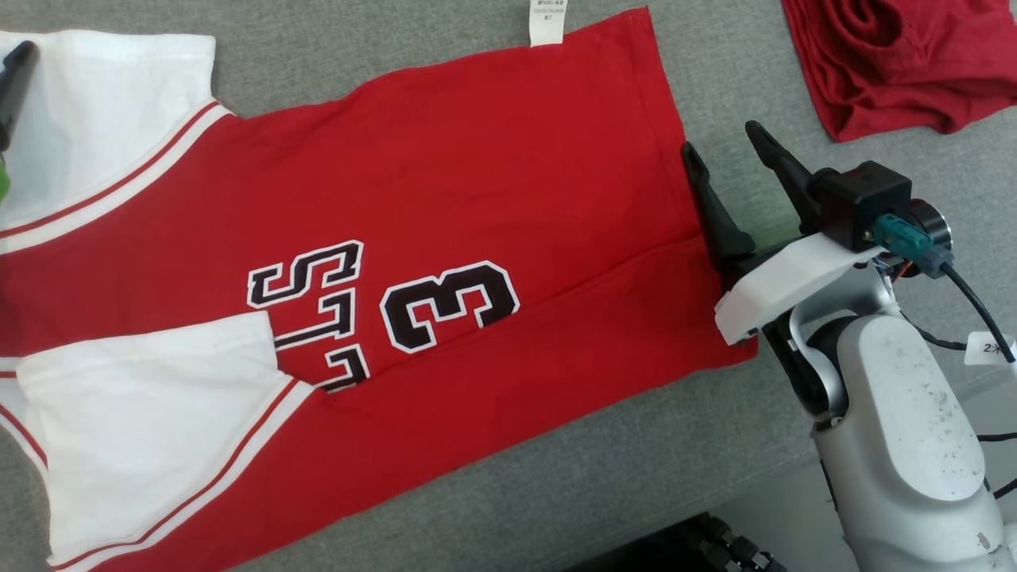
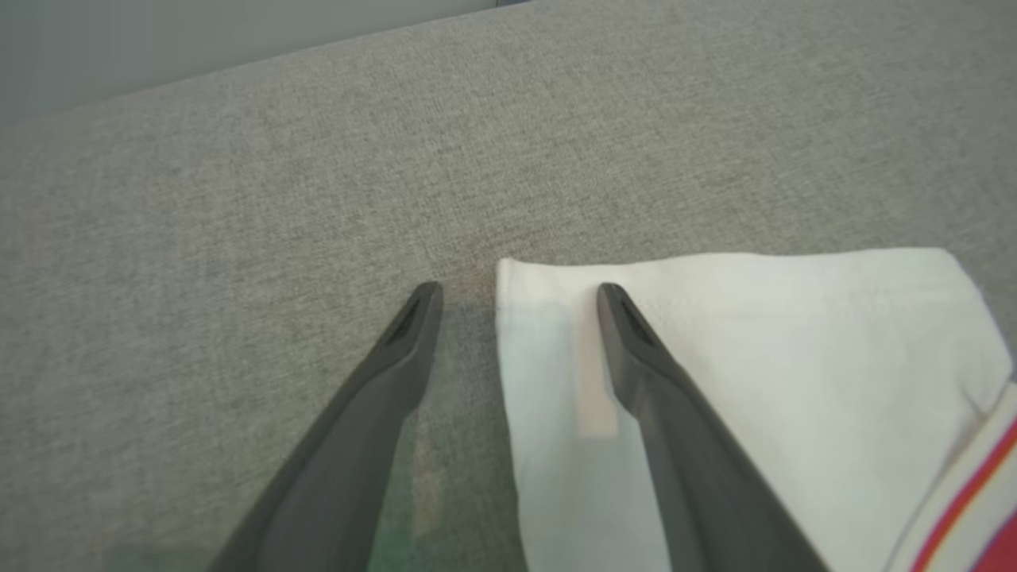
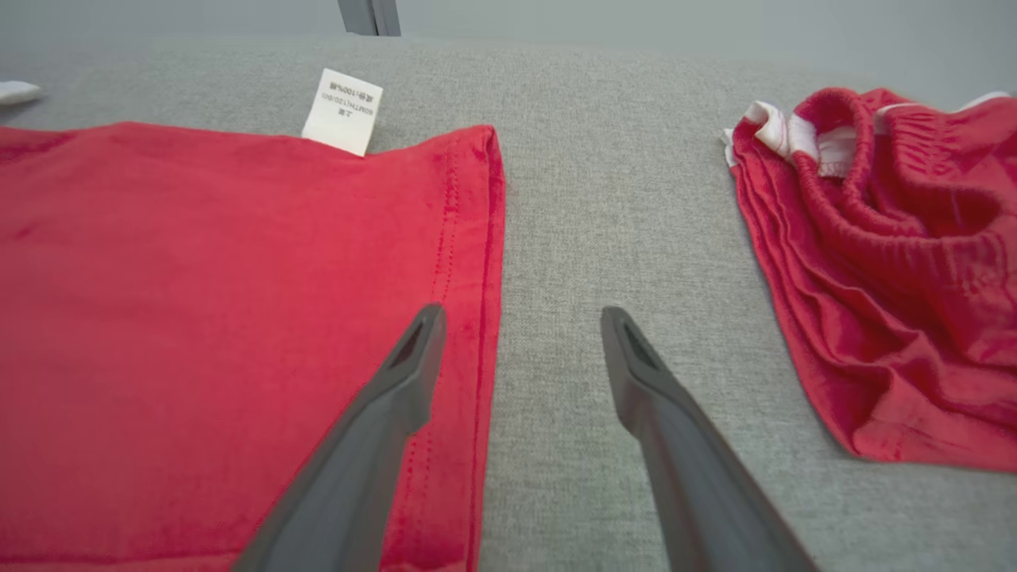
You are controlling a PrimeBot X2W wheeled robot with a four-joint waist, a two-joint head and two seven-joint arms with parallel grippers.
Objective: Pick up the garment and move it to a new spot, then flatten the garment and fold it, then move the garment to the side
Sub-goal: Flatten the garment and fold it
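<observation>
Grey woven upholstery (image 1: pixel 620 477) is the bed for every item I list, taken from the left of my head view.

Item 1: left gripper (image 2: pixel 518 290), at the far upper left. Its two dark fingers stand spread wide with nothing between them. On its wrist view one finger lies over bare grey cloth and the other over the edge of a white sleeve (image 2: pixel 755 357). I cannot tell whether the tips touch the cloth.

Item 2: the garment (image 1: pixel 445 199), a red jersey spread flat across the middle of the surface, its neck end towards the left and its hem (image 1: pixel 675 159) towards the right. The white sleeve with red stripes lies at the upper left. A second sleeve (image 1: pixel 151 413), also white, is folded in over the red body at the lower left.

Item 3: black lettering with white outline and a numeral 3 (image 1: pixel 449 306) on the body.

Item 4: white care label (image 1: pixel 547 20), sticking out past the far edge.

Item 5: right gripper (image 1: pixel 721 137), just beside the hem. It is wide apart and empty, one finger over the hem and one over bare grey.

Item 6: crumpled red garment (image 1: pixel 898 56) with a white-trimmed waistband, at the upper right, apart from the jersey.
</observation>
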